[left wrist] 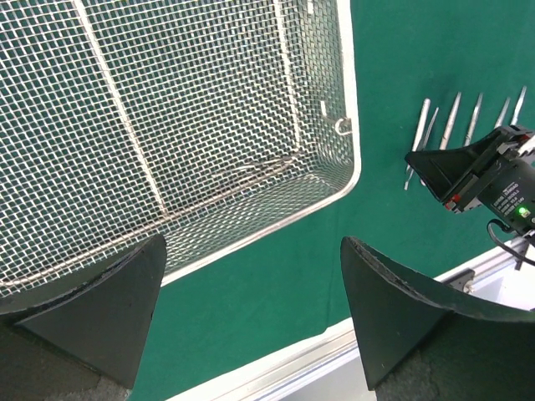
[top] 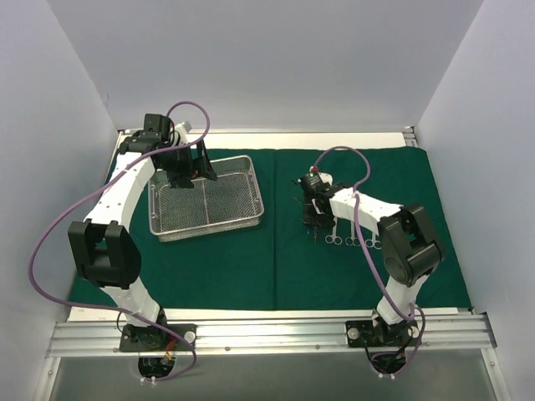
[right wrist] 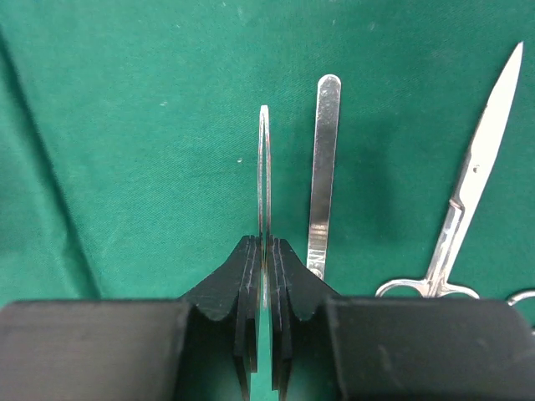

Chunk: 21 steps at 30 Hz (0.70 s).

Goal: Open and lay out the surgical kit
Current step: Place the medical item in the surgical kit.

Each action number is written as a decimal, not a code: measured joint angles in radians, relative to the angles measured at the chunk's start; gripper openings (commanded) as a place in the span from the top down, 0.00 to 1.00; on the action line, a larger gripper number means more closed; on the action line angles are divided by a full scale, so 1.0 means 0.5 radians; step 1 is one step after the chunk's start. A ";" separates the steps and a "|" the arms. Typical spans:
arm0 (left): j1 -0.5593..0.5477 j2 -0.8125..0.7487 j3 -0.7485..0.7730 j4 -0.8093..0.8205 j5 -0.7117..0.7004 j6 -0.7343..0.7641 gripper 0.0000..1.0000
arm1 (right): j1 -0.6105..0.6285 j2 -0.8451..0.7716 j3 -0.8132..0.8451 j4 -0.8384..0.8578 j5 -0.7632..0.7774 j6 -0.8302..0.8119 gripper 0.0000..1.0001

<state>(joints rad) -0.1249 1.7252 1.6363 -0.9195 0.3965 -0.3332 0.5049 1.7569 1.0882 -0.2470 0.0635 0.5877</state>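
**A:** What does the right end effector (right wrist: 264, 251) have, and where is it?

**B:** Its fingers are pressed together on a thin steel instrument (right wrist: 264, 167), seen edge-on in the wrist view with the tip reaching out past them. It hangs over the green cloth (top: 251, 267) in the right half of the counter (top: 276, 314), at the left end of the row of instruments (top: 351, 241) already laid there.

**A:** How does the held piece lie against that row?

**B:** Parallel to it. Its long axis runs from the near edge toward the far edge. The flat steel piece (right wrist: 324, 167) just beside it on the right lies the same way. So do the scissors (right wrist: 472, 192) farther right, whose rings face the near edge.

**A:** So what does the coming move call for?

**B:** Probably a straight descent, setting it down as the next in line on the side toward the counter's middle. No turn looks necessary. The narrow gap to the flat piece is the thing to mind. Whether the tip already touches the cloth cannot be told.

**A:** And the other arm?

**B:** The left end effector (left wrist: 252, 251) is spread wide and holds nothing. It is above the wire-mesh tray (left wrist: 355, 125), which sits on the cloth toward the far left corner. That is well apart from the row, so the right arm is plainly the nearer one.
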 measured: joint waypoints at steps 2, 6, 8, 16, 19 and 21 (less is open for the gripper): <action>-0.008 0.022 0.008 0.000 -0.021 -0.002 0.06 | 0.000 0.030 0.003 0.002 0.002 0.001 0.96; -0.026 0.054 0.012 -0.015 -0.055 0.007 0.05 | 0.001 0.050 0.012 -0.005 0.002 0.001 0.94; -0.039 0.072 0.031 -0.031 -0.056 0.017 0.02 | 0.003 0.053 0.028 -0.011 0.002 -0.001 0.90; -0.062 0.152 0.063 -0.030 0.020 0.064 0.12 | 0.040 0.137 0.060 -0.023 0.003 -0.016 0.85; -0.063 0.187 0.065 -0.034 0.051 0.082 0.13 | 0.041 0.145 0.079 -0.025 0.002 -0.017 0.81; -0.063 0.210 0.070 -0.046 0.068 0.098 0.12 | 0.041 0.147 0.080 -0.027 0.002 -0.016 0.78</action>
<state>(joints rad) -0.1566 1.8301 1.6714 -0.9424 0.4305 -0.2844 0.5255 1.8305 1.1282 -0.2607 0.0647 0.5797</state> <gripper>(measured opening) 0.875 0.195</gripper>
